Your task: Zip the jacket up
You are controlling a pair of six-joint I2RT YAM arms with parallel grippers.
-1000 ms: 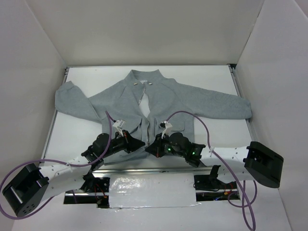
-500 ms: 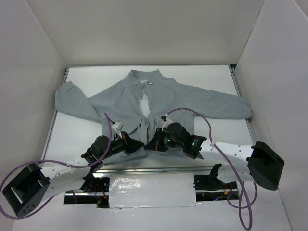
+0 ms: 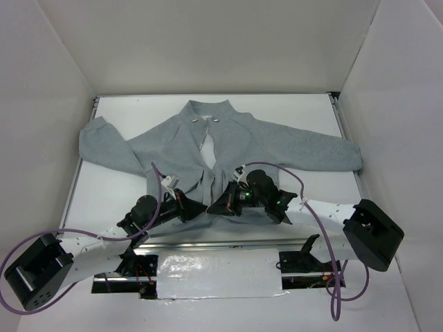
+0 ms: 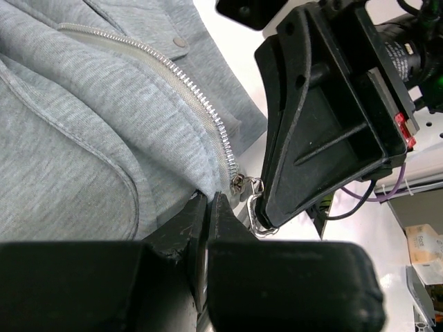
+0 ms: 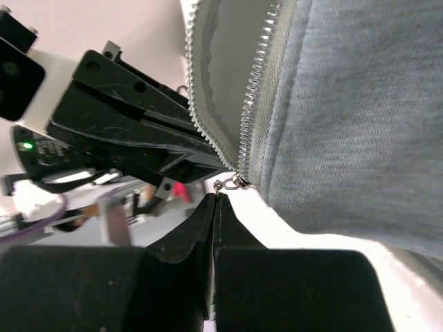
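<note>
— How much room have I got?
— Little on your side. The jacket (image 3: 228, 142) lies flat and front up on the table (image 3: 304, 111), with its hem just beside the near edge where your arms are bolted. The left cuff (image 3: 90, 142) reaches the left edge, and the right cuff (image 3: 353, 158) sits near the right one. Bare table runs from the collar (image 3: 208, 107) to the back wall.

— And the arms?
— Both reach low and inward, meeting at the bottom of the zipper (image 4: 201, 97). Your left gripper (image 3: 202, 207) has its jaws pressed together at the hem, seemingly nipping the cloth just beside the slider. Your right gripper (image 3: 212, 206) is clamped tight on the zipper pull (image 5: 223, 184). The 2 grippers are tip to tip, nearly touching.

— Anything changed?
— Over the last 1 second your right wrist swung farther in over the jacket, while its tip stayed at the hem. Your left arm barely shifted. The slider has not climbed, and the front is still parted at the chest.
</note>
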